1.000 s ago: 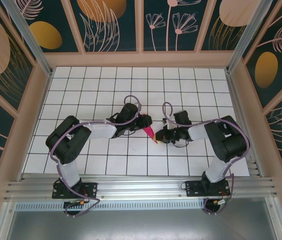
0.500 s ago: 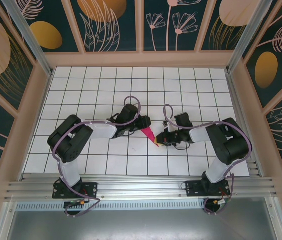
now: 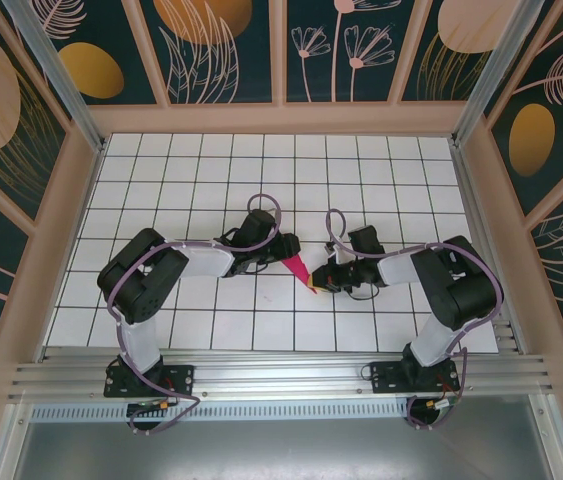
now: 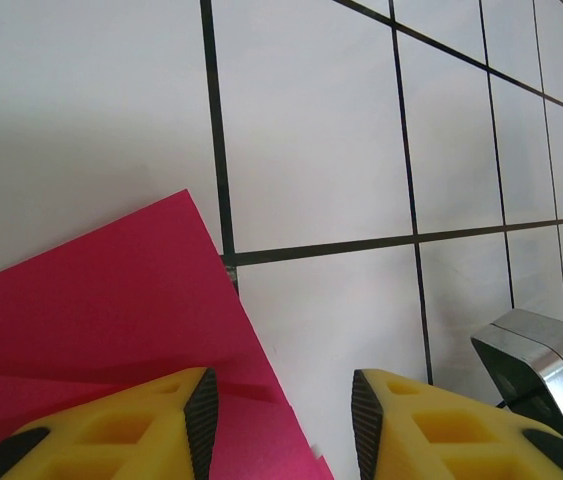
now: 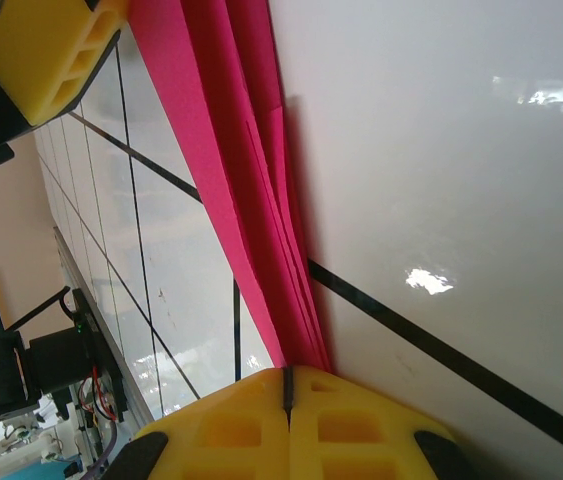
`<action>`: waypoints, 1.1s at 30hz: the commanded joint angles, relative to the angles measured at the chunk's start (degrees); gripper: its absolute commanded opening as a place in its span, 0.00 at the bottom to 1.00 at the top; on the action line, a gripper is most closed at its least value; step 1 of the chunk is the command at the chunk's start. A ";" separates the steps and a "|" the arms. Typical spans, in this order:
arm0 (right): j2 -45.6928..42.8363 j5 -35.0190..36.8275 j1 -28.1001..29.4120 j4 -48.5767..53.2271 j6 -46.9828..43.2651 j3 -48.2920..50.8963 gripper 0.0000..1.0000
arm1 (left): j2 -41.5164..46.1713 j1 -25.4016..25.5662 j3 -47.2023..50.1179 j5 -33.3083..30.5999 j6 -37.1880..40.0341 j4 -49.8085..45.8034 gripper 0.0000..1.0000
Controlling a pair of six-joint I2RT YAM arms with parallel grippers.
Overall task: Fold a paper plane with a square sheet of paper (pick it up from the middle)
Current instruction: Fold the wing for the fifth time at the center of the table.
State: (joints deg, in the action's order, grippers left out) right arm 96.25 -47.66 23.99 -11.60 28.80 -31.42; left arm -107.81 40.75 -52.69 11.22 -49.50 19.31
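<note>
The square sheet of paper is folded into a narrow, pointed magenta paper plane (image 3: 298, 268) near the table's middle, between the two grippers. My right gripper (image 3: 318, 281) is shut on its near tip. In the right wrist view the folded layers (image 5: 211, 150) run out of the closed yellow jaws (image 5: 288, 375) toward the upper left. My left gripper (image 3: 285, 249) stands open over the plane's wide far end. In the left wrist view the pink paper (image 4: 91, 300) lies under the left finger (image 4: 111, 430) and reaches partway into the gap of the left gripper (image 4: 283, 400).
The table (image 3: 261, 180) is white with black grid lines and is boxed in by beige frames with patterned panels. An aluminium rail (image 3: 281, 375) runs along the near edge by the arm bases. Part of the right gripper's metal body (image 4: 546, 365) sits close to my left fingers.
The left wrist has dipped slightly and the right arm's elbow has shifted a little to the right. The folded paper stays in the same spot, held by the right gripper.
</note>
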 commanded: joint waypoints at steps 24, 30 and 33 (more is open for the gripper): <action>-5.71 0.54 0.02 5.12 -1.66 -1.45 0.12 | -4.85 -1.55 -2.35 -2.06 1.61 -5.38 0.38; -11.21 6.85 0.25 8.91 -2.70 -1.53 0.16 | -5.22 -1.56 -2.77 -2.18 1.44 -6.44 0.38; -16.06 15.87 1.27 12.28 -2.99 -2.86 0.19 | -5.24 -1.58 -2.73 -2.10 1.59 -6.49 0.38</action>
State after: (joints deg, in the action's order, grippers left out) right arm 84.49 -39.88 24.29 -3.20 27.20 -32.23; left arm -110.69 40.05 -55.20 11.31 -48.64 17.10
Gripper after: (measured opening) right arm 0.185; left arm 0.383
